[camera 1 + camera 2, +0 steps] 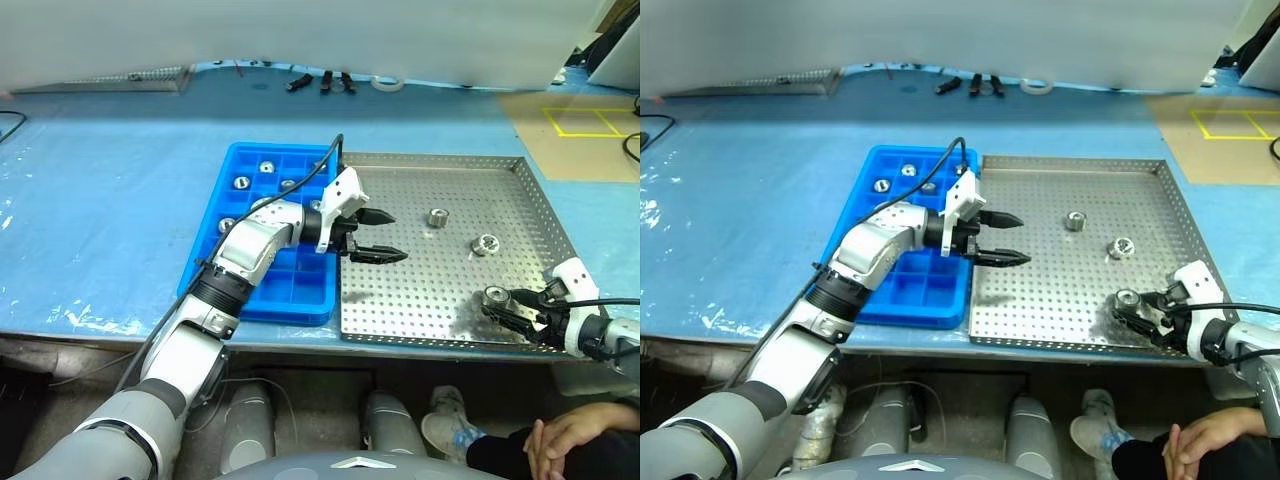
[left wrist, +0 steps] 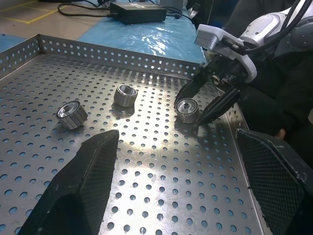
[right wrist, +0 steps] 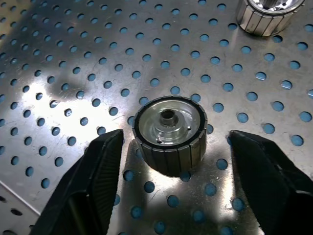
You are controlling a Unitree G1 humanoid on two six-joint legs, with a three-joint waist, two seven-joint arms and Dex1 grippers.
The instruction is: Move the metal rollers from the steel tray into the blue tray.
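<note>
On the large perforated steel tray (image 1: 440, 290) you have three shiny metal rollers (image 1: 437, 216) left, several already sit in the blue gridded plastic tray (image 1: 225, 190), your right gripper (image 3: 168, 161) straddles the near-right-corner roller (image 3: 168, 129) unclamped, and the left gripper (image 1: 375, 236) gapes empty.

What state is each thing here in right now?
Left tool: open, empty, over the steel tray's left edge.
Right tool: open around a roller, not gripping.
Steel tray: three rollers left.
Blue tray: several rollers in far compartments, near ones empty.
</note>
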